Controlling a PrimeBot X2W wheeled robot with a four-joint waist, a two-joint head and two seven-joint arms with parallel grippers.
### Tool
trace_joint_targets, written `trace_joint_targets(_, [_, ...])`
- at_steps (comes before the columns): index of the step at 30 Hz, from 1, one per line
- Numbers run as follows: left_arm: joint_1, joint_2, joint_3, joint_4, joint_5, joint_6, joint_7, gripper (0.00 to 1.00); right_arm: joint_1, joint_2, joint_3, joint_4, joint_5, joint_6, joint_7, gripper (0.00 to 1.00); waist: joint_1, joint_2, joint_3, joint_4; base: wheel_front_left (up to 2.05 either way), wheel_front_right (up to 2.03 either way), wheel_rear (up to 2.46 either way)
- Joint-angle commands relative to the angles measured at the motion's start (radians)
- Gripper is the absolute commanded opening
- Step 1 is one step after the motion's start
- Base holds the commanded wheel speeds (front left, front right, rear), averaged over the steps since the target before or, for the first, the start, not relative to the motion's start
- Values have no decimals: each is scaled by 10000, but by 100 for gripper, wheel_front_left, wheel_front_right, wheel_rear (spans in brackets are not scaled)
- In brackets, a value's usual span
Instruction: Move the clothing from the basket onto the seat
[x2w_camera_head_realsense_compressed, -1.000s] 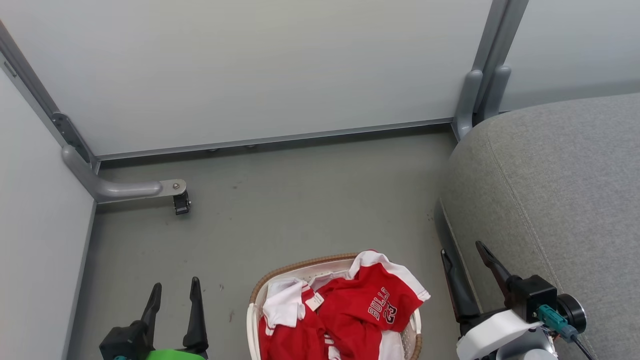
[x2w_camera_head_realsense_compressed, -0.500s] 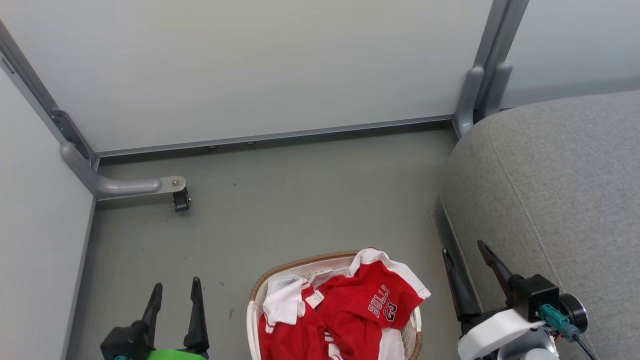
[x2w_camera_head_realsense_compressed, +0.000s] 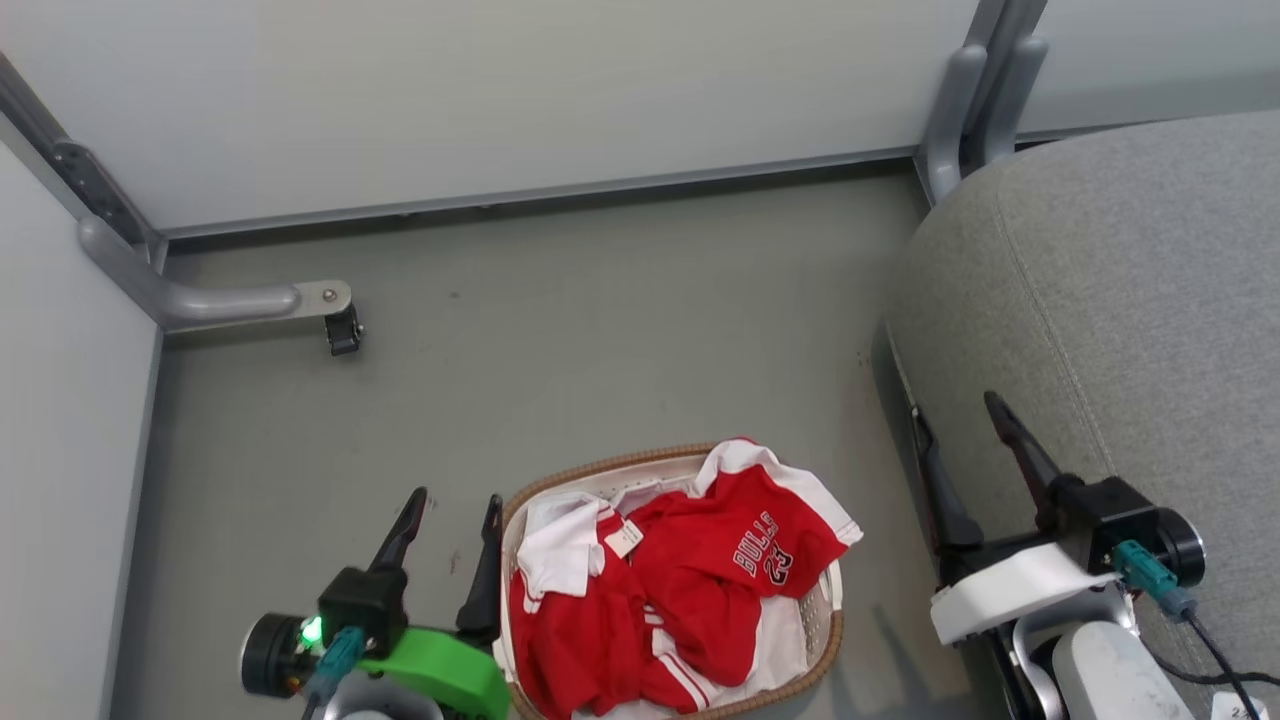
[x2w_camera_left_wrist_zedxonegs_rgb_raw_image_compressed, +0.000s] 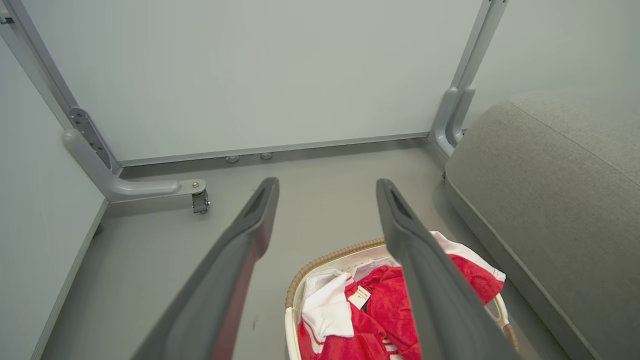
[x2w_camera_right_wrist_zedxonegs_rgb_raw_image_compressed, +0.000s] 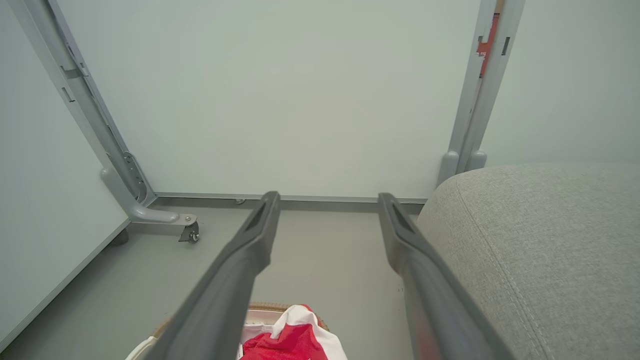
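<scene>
The basket, white with a brown woven rim, stands on the grey floor low in the head view. Red clothing with white trim fills it, one piece printed "BULLS 23", spilling over the right rim. My left gripper is open, its right finger close beside the basket's left rim. In the left wrist view the left gripper is empty above the clothing and basket rim. My right gripper is open and empty at the left edge of the grey seat. The right gripper points between clothing and seat.
White partition panels with grey metal frames close off the back and left. A frame foot with a black caster juts onto the floor at the left. A grey post stands at the seat's far corner. Bare floor lies beyond the basket.
The head camera has tilted down, so the whole picture has shifted up. My left gripper has swung right to the basket's left rim. The right gripper keeps its place by the seat.
</scene>
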Motion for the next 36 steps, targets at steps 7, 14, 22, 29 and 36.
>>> trace_joint_targets(7, [-2241, 63, -950, 1693, 881, -197, 7, 100, -964, -50, -443, -596, -307, -5, -36, 100, 0, 0, 2272, -365, 0, 0, 0])
trace_joint_targets(14, [-4539, 75, -1839, 4568, 1370, -234, 7, 100, -1969, -44, -577, -1114, -521, -6, -35, 100, 0, 0, 3919, -718, 0, 0, 0])
trace_joint_targets(22, [-6370, 63, -2699, 7126, 1654, -244, 18, 100, -2746, -42, -447, -1625, -434, -6, -35, 100, 0, 0, 5343, -1250, 0, 0, 0])
trace_joint_targets(29, [-7213, 62, -3507, 8424, 1639, -245, 541, 100, -3008, -41, -350, -1791, -292, -6, -35, 100, 0, 0, 6167, -1544, 0, 0, 0])
trace_joint_targets(36, [-8011, 193, -4133, 9224, 2243, 291, 1228, 100, -3332, -42, -259, -1917, -179, -6, -35, 100, 0, 0, 6789, -1720, 0, 0, 0])
